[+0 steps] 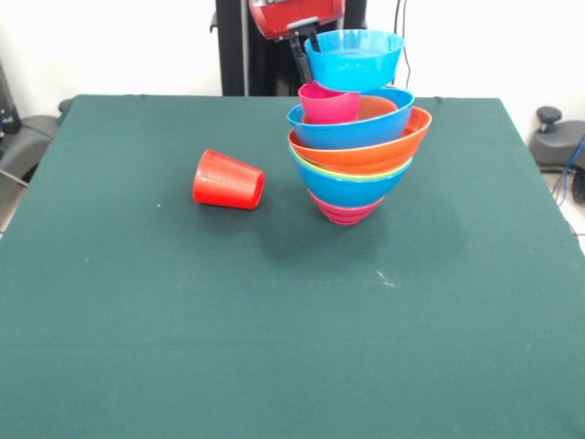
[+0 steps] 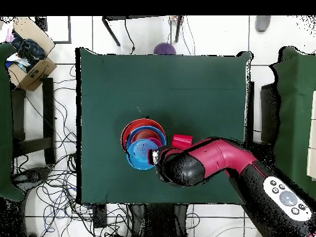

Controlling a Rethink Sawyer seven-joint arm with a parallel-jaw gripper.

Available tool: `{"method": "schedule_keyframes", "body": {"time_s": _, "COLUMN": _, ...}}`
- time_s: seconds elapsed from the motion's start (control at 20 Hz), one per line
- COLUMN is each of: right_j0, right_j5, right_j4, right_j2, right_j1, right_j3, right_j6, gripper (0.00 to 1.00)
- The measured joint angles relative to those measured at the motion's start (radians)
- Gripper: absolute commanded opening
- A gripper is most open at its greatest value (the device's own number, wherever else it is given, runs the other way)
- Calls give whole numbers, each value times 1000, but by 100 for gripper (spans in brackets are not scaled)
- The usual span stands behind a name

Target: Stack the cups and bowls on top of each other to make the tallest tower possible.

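The tower [image 1: 352, 155] stands mid-table: a small magenta bowl [image 1: 344, 212] at the bottom, then a blue bowl [image 1: 347, 188], a green rim, an orange bowl [image 1: 384, 149] and a blue bowl [image 1: 352, 131], with the pink cup [image 1: 326, 102] in the top one. My gripper [image 1: 302, 60] is shut on the rim of a light blue bowl [image 1: 354, 57] and holds it upright just above the pink cup. The red-orange cup [image 1: 228, 180] lies on its side left of the tower. In the overhead view the light blue bowl [image 2: 142, 154] overlaps the tower [image 2: 141, 136], with the gripper [image 2: 155, 157] and the red cup [image 2: 182, 141] beside it.
The arm [image 2: 210, 160] reaches in from the table's robot side. A purple round thing [image 2: 165, 48] sits at the table's far edge in the overhead view. A cardboard box [image 2: 28, 65] and cables lie on the floor to the side.
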Motion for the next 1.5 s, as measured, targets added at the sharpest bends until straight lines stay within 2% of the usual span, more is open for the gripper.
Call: {"method": "schedule_keyframes", "body": {"time_s": 1.5, "right_j0": -1, "right_j5": 21, "right_j4": 0, "right_j2": 0, "right_j1": 0, "right_j3": -33, "right_j6": 0, "gripper": 0}}
